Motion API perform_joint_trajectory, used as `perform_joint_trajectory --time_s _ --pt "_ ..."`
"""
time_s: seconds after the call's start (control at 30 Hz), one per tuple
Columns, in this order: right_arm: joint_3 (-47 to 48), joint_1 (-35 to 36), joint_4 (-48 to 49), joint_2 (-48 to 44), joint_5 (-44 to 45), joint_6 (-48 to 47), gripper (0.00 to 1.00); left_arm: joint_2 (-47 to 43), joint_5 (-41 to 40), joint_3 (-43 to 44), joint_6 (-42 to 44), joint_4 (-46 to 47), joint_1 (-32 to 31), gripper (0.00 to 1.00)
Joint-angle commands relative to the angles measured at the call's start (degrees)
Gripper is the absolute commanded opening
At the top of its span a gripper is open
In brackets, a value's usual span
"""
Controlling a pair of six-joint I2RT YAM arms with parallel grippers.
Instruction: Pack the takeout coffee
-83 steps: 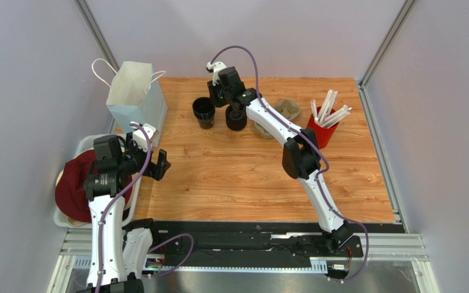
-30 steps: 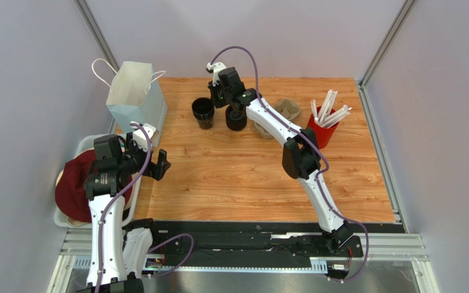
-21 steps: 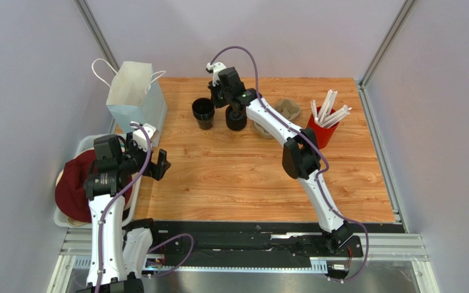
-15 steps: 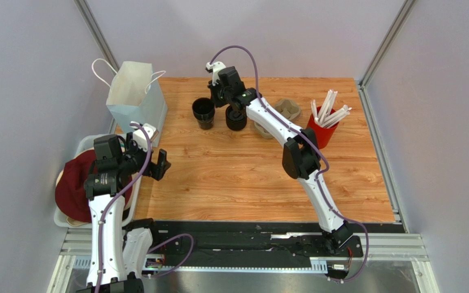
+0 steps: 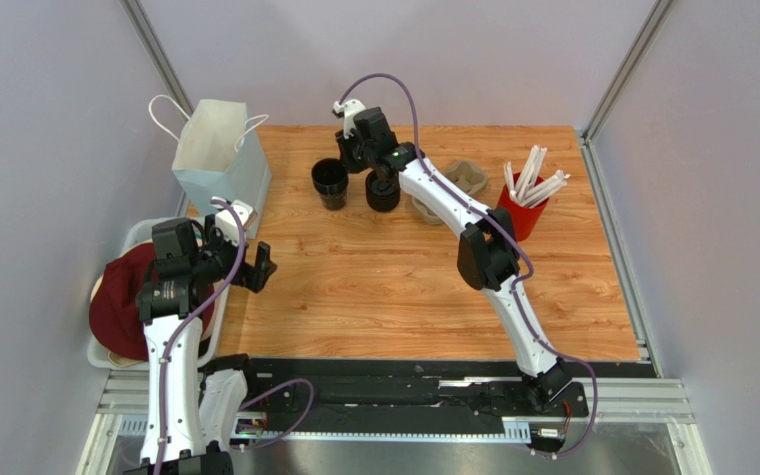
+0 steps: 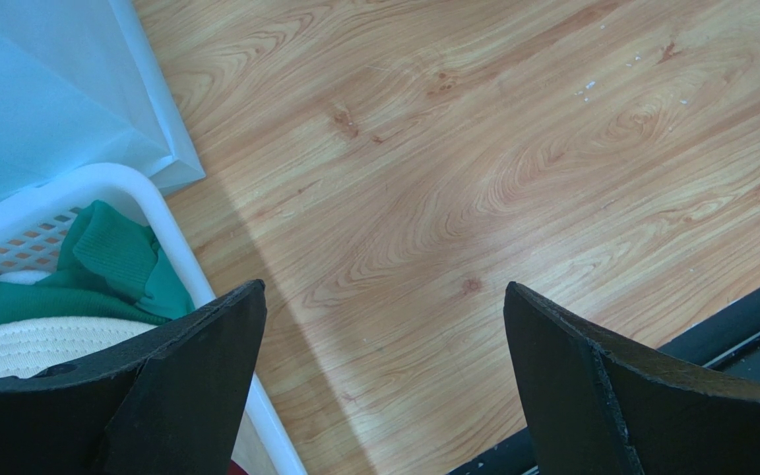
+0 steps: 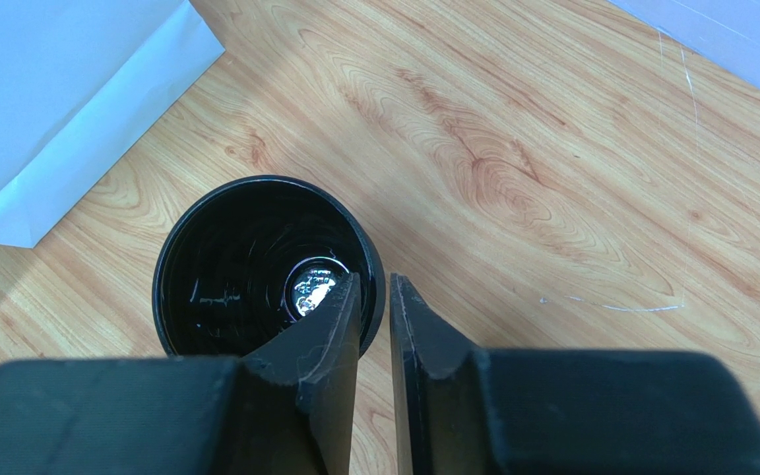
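Observation:
The takeout coffee (image 5: 383, 192), the smaller black cup, stands at the back of the table, partly under my right arm. It is out of the wrist views. A slightly taller, open black cup (image 5: 330, 183) stands to its left, and its shiny bottom shows in the right wrist view (image 7: 255, 267). My right gripper (image 5: 358, 164) hangs between the two cups. Its jaws (image 7: 374, 280) are a narrow gap apart over that cup's right rim, with wood showing through the gap. The white paper bag (image 5: 217, 148) stands at the back left. My left gripper (image 5: 258, 267) (image 6: 384, 289) is wide open over bare wood.
A cardboard cup carrier (image 5: 466, 178) and a red cup of white straws (image 5: 523, 208) stand at the back right. A white basket (image 5: 136, 233) with red cloth sits off the table's left edge. Its rim (image 6: 171, 237) and green cloth show beside my left finger.
The right wrist has stayed in place over the cups. Both cups, the bag and the left arm are where they were.

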Motion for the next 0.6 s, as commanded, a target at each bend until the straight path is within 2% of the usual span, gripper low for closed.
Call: perform_joint_trajectory --time_s 0.0,0.57 --pt "0.7 0.0 1.4 -0.6 0.5 -0.6 0.20 -0.1 0.9 -0.1 1.2 1.1 0.5 0.98" --pt "-0.6 0.0 1.2 0.4 -0.5 0.0 0.21 0.0 0.8 -0.1 1.2 1.1 0.6 0.98"
